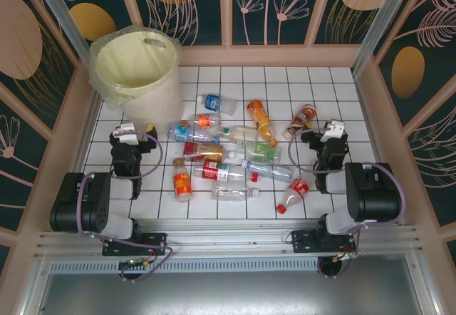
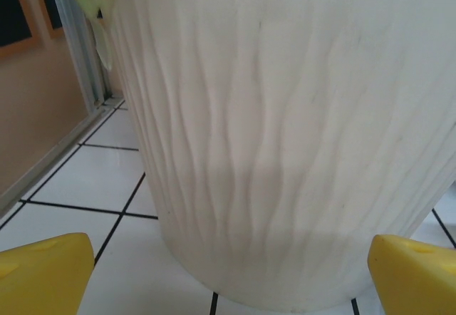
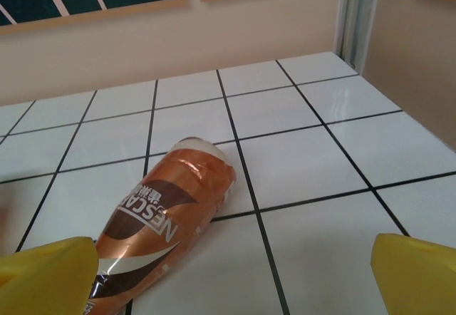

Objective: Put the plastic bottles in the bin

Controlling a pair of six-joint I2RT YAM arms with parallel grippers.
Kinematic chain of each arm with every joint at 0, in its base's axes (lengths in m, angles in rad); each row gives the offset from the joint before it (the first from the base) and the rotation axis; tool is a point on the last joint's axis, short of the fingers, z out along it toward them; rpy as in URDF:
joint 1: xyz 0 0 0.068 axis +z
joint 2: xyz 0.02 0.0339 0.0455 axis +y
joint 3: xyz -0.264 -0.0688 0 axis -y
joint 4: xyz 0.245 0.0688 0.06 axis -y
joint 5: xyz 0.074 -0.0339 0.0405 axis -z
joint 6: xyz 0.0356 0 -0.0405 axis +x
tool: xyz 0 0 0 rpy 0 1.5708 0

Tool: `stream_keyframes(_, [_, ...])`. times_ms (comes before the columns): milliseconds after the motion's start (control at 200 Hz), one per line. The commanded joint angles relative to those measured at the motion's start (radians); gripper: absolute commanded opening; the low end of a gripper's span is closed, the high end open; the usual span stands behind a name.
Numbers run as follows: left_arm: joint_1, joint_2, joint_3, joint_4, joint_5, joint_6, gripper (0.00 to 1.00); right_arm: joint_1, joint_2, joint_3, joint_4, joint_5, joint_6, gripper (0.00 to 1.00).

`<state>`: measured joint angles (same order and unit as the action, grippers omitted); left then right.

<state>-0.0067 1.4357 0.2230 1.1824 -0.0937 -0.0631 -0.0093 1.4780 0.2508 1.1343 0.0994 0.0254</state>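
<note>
Left fingers [image 2: 43, 276] spread wide, holding nothing; bin [image 2: 285, 137] stands directly ahead between them. Right fingers [image 3: 413, 272] spread wide, holding nothing; Nescafé bottle [image 3: 167, 215] lies on tabletop [image 3: 320, 179] just beside one finger.

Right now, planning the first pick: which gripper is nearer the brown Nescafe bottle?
Right. The right gripper sits just right of the Nescafe bottle; the left gripper is across the bottle pile, facing the bin.
</note>
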Motion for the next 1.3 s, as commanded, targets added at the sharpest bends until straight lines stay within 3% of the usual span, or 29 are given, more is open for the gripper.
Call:
stream_keyframes(0, [-0.004, -0.093, 0.028, -0.072, -0.014, 0.003, 0.99, 0.008, -0.094, 0.026, -0.080, -0.016, -0.010, 0.99])
stream_keyframes(240, [-0.004, -0.271, 0.075, -0.320, -0.051, -0.121, 0.99, 0.036, -0.285, 0.072, -0.328, -0.065, 0.051, 0.99])
stream_keyframes(410, [-0.007, -0.392, 0.130, -0.568, 0.054, -0.278, 0.99, 0.103, -0.438, 0.142, -0.578, -0.077, 0.170, 0.99])
stream_keyframes(560, [-0.015, -0.525, 0.169, -0.749, 0.144, -0.417, 0.99, 0.235, -0.531, 0.238, -0.873, 0.178, 0.349, 0.99])
stream_keyframes(631, [-0.019, -0.576, 0.190, -0.825, 0.182, -0.501, 0.99, 0.272, -0.545, 0.285, -0.980, 0.162, 0.357, 0.99])
stream_keyframes(926, [-0.050, -0.643, 0.244, -0.943, 0.498, -0.719, 0.99, 0.417, -0.563, 0.448, -1.337, -0.019, 0.365, 0.98])
stream_keyframes(1086, [-0.071, -0.617, 0.309, -1.059, 0.671, -0.706, 0.99, 0.516, -0.546, 0.499, -1.477, -0.125, 0.362, 0.99])
stream_keyframes(1196, [-0.078, -0.591, 0.348, -1.092, 0.835, -0.668, 0.99, 0.604, -0.540, 0.526, -1.576, -0.128, 0.364, 0.99])
stream_keyframes(1291, [-0.090, -0.594, 0.377, -1.108, 0.881, -0.651, 0.99, 0.690, -0.547, 0.544, -1.652, -0.114, 0.362, 0.98])
